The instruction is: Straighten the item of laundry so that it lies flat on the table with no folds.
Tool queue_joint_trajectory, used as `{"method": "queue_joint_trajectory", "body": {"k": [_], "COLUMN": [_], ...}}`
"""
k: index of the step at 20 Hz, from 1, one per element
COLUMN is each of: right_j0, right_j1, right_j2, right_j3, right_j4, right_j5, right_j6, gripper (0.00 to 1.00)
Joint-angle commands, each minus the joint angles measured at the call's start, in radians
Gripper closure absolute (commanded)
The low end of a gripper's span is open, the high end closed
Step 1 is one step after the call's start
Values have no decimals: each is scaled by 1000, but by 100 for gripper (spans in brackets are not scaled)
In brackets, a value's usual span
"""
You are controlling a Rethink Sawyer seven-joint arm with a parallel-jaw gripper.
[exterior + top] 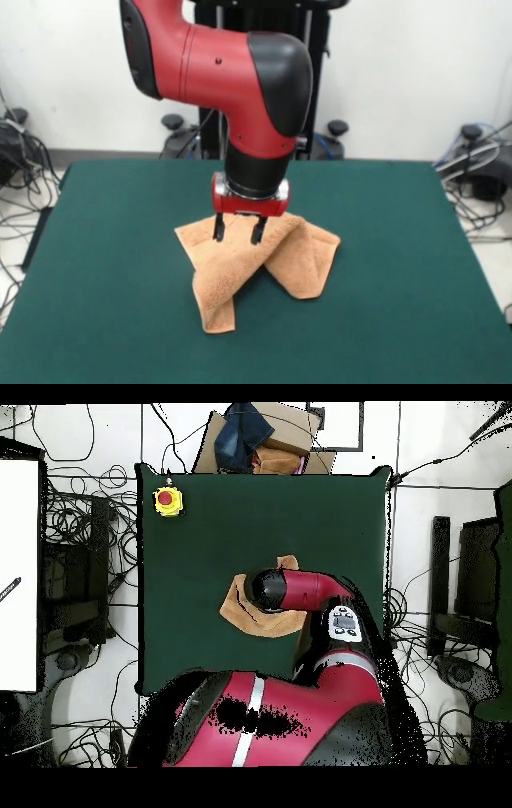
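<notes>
The peach-orange towel (256,260) lies crumpled in the middle of the dark green table (104,280), folded into an upside-down V with two flaps pointing toward the near edge. My gripper (238,230) hangs straight down over the towel's far, upper part. It is open, with nothing between its fingers, and its tips are at or just above the cloth. In the overhead view the arm covers most of the towel (238,610), only the left and bottom parts and a top corner show, and the gripper itself is hidden under the wrist.
A yellow box with a red button (168,501) sits on the table (200,544) near one far corner. A cardboard box with a dark blue thing (255,434) stands beyond the table's far edge. Cables lie on the floor all around.
</notes>
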State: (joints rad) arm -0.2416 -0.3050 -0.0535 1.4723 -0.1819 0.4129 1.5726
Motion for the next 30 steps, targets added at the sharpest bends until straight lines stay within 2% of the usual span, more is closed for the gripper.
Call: {"method": "queue_joint_trajectory", "body": {"k": [1, 5, 8, 13, 18, 23, 30], "right_j0": [5, 23, 22, 33, 39, 39, 8], "right_j1": [68, 132, 158, 165, 161, 165, 201], "right_j2": [111, 85, 71, 67, 50, 58, 87], "right_j3": [-155, -283, -312, -344, -314, -318, -303], "right_j4": [23, 40, 49, -10, -18, -53, -74], "right_j5": [146, 293, 303, 311, 230, 201, 65], "right_j6": [28, 30, 71, 24, 82, 28, 35], "gripper": [0, 0, 0, 0, 0, 0, 0]}}
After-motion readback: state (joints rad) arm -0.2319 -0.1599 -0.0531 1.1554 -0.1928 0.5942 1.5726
